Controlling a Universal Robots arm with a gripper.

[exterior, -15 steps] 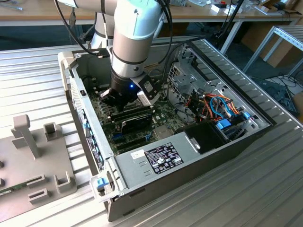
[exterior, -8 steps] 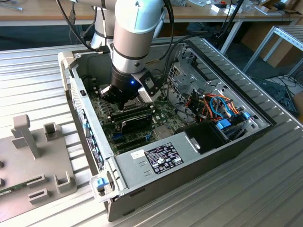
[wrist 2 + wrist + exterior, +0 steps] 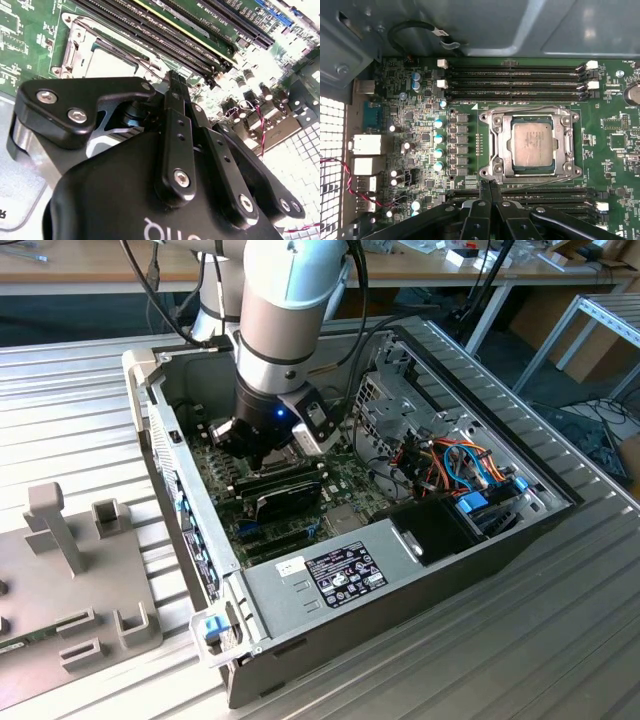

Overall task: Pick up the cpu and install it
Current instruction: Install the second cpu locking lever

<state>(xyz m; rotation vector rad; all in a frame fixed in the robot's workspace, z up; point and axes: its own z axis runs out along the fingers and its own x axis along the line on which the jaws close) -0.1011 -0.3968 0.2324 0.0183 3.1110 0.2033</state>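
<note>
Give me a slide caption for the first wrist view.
Cpu lying in its open motherboard socket, the hand just beside it.

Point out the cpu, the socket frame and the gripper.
cpu (image 3: pixel 533 145): first wrist view, centre of metal top.
socket frame (image 3: pixel 495 141): first wrist view, side rail.
gripper (image 3: pixel 489 186): first wrist view, between fingertips.

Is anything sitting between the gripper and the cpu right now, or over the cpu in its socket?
Nothing visible does. In the first wrist view the cpu lies flat inside the socket frame, its metal top uncovered. The gripper, fingers together and empty, hangs beside the frame's edge, over the memory slots next to it.
</note>
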